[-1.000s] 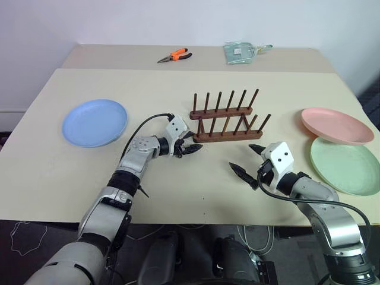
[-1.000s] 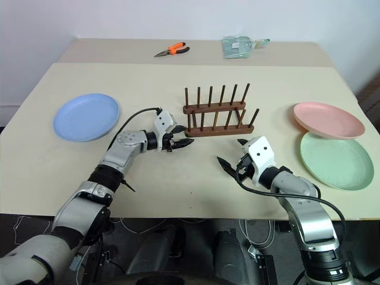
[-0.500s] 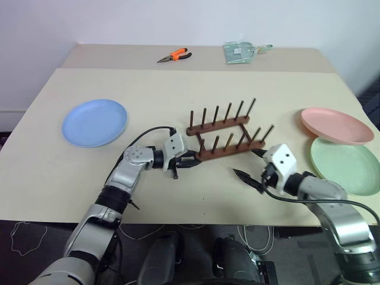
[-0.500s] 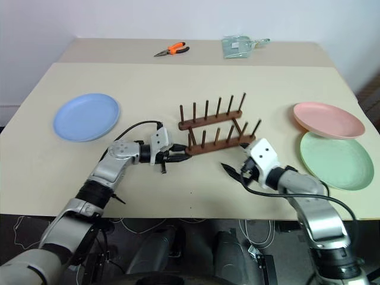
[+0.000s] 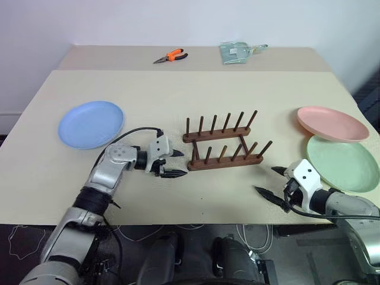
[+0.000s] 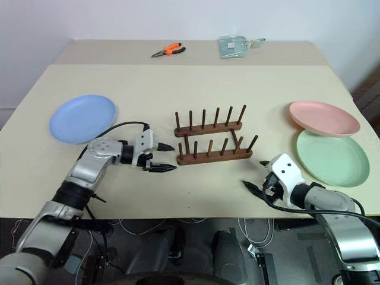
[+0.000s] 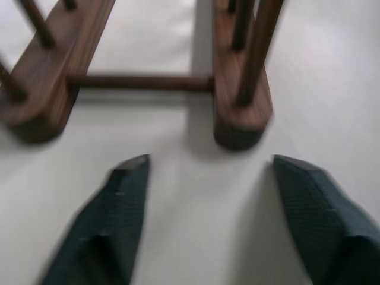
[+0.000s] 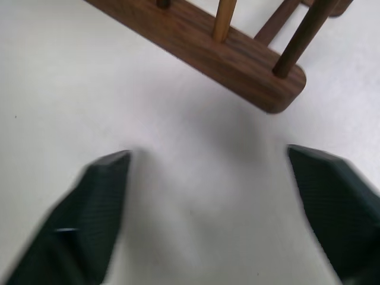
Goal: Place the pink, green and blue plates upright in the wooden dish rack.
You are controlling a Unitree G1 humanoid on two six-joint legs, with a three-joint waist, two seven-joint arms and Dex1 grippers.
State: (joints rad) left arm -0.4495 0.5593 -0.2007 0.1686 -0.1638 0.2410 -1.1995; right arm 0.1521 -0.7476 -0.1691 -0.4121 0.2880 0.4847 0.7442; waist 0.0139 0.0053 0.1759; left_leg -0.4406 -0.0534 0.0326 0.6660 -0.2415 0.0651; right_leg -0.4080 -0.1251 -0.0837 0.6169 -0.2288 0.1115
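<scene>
The wooden dish rack (image 5: 222,145) stands bare in the middle of the table, its pegs upright. To its left my left gripper (image 5: 177,163) is open, its tips a short way off the rack's end (image 7: 237,119) and nothing between them. My right gripper (image 5: 270,181) is open and holds nothing, near the table's front edge, right of and nearer than the rack's near rail (image 8: 202,47). The blue plate (image 5: 91,124) lies flat at the left. At the right, the pink plate (image 5: 332,123) lies flat beyond the green plate (image 5: 343,163), its rim over the green one's edge.
Orange-handled pliers (image 5: 170,56) and a clear packet (image 5: 240,51) lie on the far table section. The table's front edge (image 5: 196,221) runs close under my right gripper.
The rack has slid nearer the front edge, tilting askew on the way and ending straight. My left gripper has let go of its end and backed off left. My right gripper drew back right and toward the front edge.
</scene>
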